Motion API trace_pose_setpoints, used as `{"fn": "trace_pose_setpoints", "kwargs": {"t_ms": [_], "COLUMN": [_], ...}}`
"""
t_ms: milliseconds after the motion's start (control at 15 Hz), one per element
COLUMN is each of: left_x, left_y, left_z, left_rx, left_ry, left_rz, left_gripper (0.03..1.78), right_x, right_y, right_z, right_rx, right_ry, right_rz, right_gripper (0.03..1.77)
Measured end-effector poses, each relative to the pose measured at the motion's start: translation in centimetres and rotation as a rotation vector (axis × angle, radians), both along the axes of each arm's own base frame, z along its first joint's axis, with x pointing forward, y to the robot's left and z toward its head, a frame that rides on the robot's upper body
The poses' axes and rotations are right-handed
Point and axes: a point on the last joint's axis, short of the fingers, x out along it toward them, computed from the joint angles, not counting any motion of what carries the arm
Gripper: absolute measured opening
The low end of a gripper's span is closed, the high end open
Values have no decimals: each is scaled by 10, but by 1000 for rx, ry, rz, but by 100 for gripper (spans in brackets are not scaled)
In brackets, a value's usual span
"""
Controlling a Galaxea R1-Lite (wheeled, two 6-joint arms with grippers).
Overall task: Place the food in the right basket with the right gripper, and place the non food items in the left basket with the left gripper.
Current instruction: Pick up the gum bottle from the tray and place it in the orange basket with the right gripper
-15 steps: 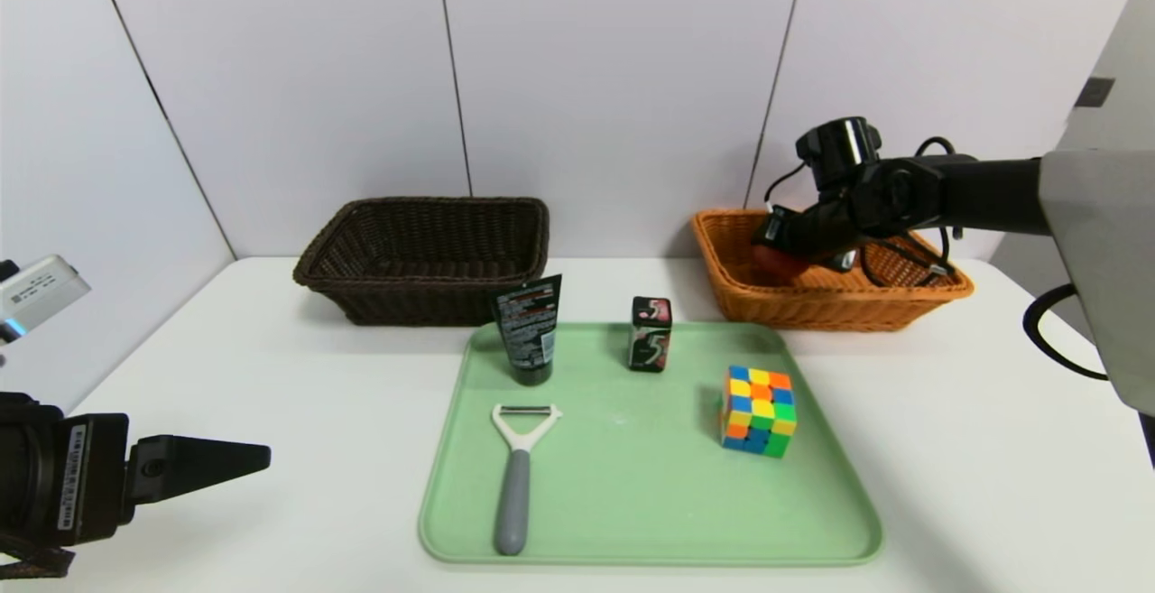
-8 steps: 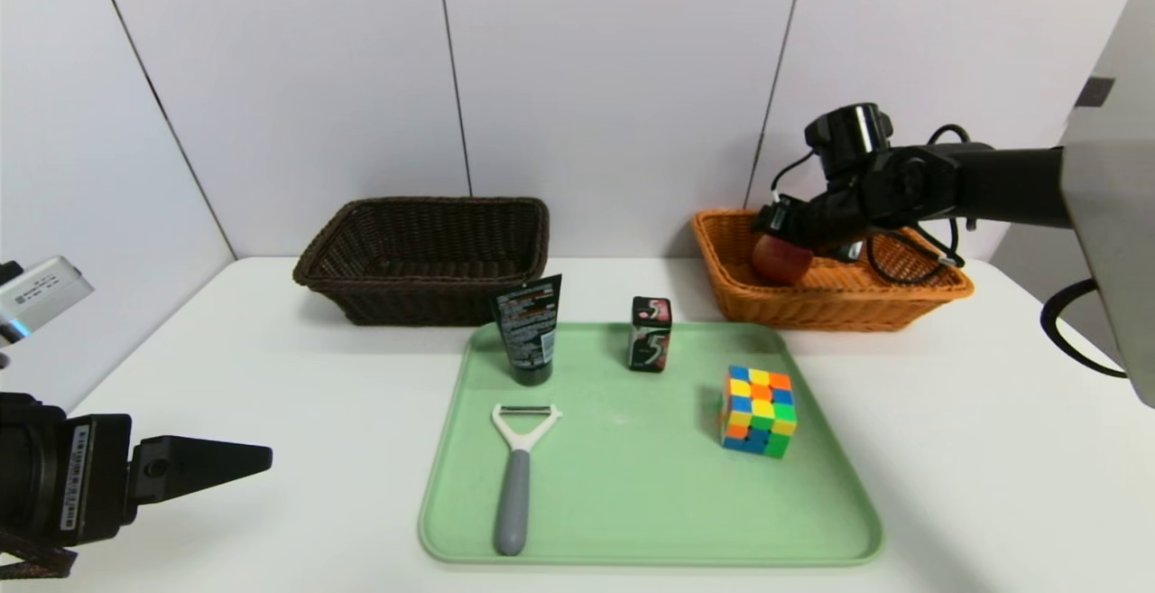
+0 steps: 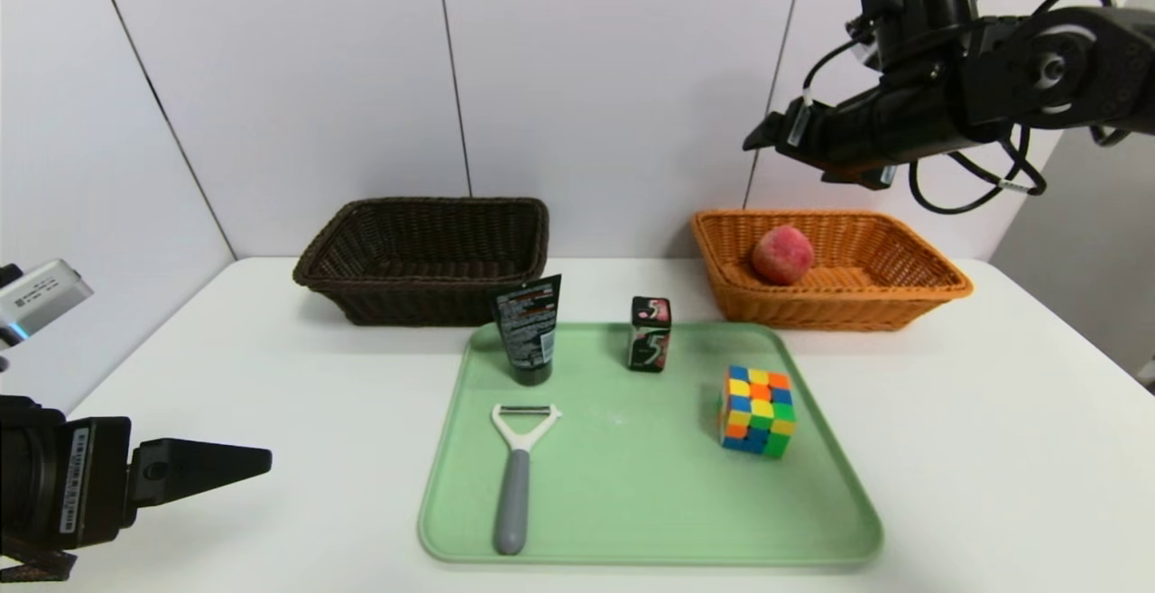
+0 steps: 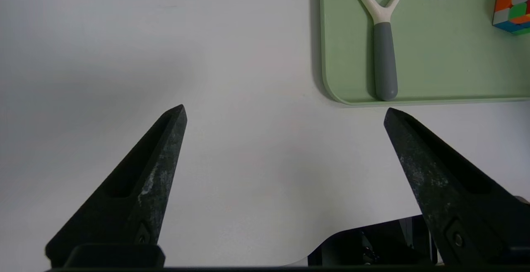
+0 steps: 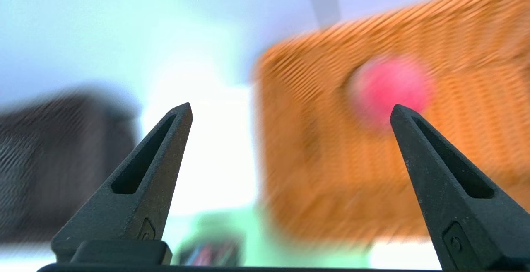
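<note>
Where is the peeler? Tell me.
In the head view the peeler lies flat on the green tray's left half, just in front of the upright black tube.

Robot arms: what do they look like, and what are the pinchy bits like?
Both arms are black. Each ends in two long, pointed, wedge-shaped black fingers with a hollow slot along them. The right gripper has looping black cables and a round black cap on its wrist. The left gripper carries a white label with small print, and a silver-grey box sits above it.

The right gripper [image 3: 767, 135] is matte black with long pointed fingers [image 5: 149, 172], and black cables loop beside it. The left gripper [image 3: 257, 459] is black too, with a white label.
</note>
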Motion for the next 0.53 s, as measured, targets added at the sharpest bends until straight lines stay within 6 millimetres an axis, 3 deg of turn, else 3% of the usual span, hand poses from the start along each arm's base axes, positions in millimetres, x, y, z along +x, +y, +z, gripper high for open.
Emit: {"fn": "trace_pose_setpoints", "kwargs": {"t_ms": [267,400,533], "left_x": [-1,-2,-2], "left_y": [0,0,0], "left_z": [-1,-2,-4], "left_rx": [1,1,3], "left_ry": [3,6,13], "left_rz": [0,-1,-1], "left_gripper": [169,169,169], "right_x": [-67,-87,-94], "right_y": [43,55,67], "right_z": [15,11,5], "right_rx": [-11,-51,-81], "right_ry": [154,238,277], "right_rz": [159,215,249], "right_gripper": [167,168,169]}}
